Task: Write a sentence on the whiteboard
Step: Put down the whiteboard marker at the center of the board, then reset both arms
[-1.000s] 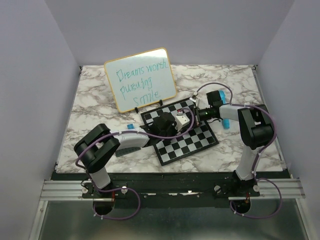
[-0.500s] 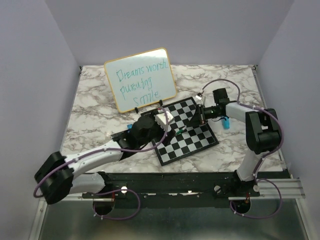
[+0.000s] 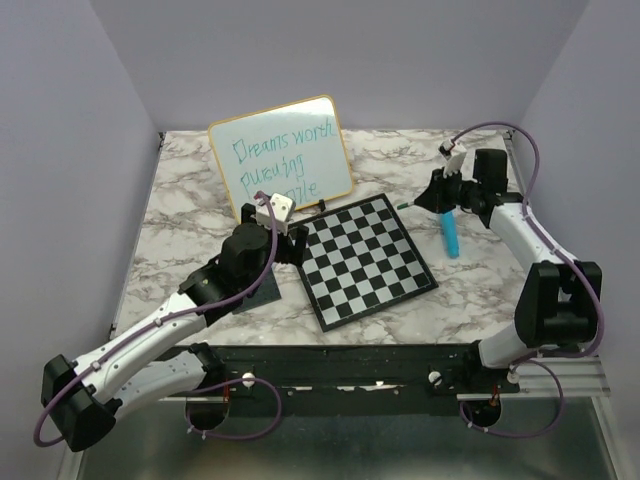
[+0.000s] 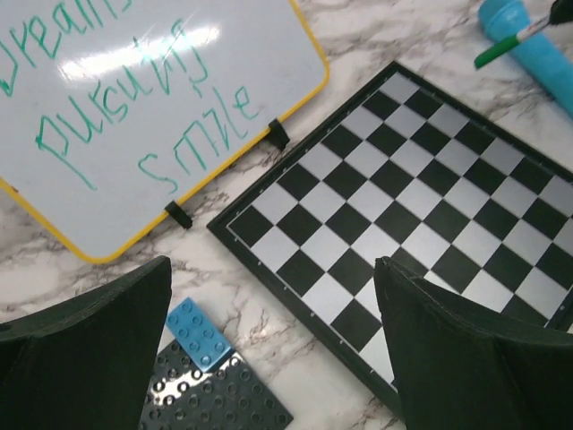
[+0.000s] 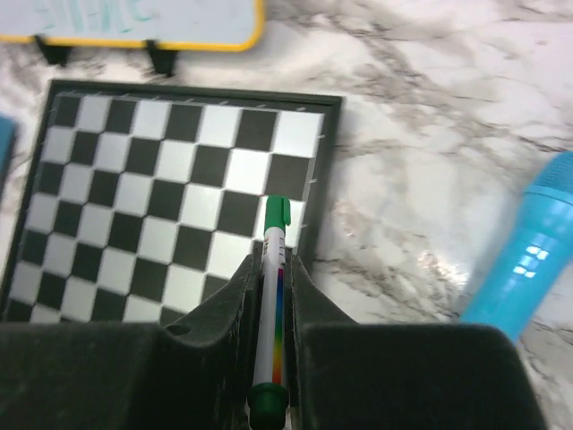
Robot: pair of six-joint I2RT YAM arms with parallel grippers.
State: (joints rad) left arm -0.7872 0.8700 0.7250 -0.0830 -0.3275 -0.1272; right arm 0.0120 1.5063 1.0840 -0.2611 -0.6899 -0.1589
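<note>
You're working in a robotics lab test cell, not a lived-in room. Plain lavender walls (image 3: 350, 50) box in the marble-patterned counter (image 3: 180, 215) on three sides. Along the bottom of the frame an aluminium rail (image 3: 120, 378) carries the left arm (image 3: 150, 335) and right arm (image 3: 530, 235). Among the props set out are the whiteboard (image 3: 280, 160) and a chessboard (image 3: 365, 260).

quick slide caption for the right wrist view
The right gripper shut on a green-capped white marker, black-and-white checkered chessboard and yellow-framed whiteboard ahead, blue plastic cylinder alongside.
</note>
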